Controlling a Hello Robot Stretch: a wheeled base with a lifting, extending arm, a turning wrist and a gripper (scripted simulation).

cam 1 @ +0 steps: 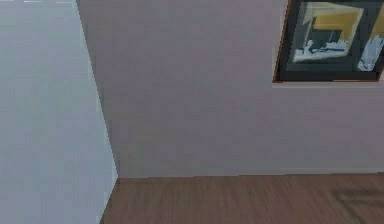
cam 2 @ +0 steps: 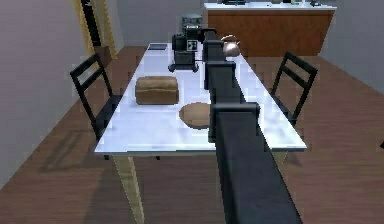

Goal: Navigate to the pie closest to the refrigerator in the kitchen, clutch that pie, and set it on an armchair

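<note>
Brown and round, one pie [cam 2: 194,115] lay on the pale table [cam 2: 140,135], partly behind the dark arm [cam 2: 240,140]. One loaf [cam 2: 157,90] sat nearby, and two chairs [cam 2: 95,85] flanked the table. Whether the gripper [cam 2: 182,52] held anything could not be told.

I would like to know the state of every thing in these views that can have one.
arm: extended over the table.
gripper: at the table's far part; whether it holds anything cannot be told.
flat round brown thing: lying on the table, partly behind the arm.
brown loaf: lying on the table, apart from the round thing.
two chairs: upright, on opposite sides of the table.
framed picture: hanging on the wall.
</note>
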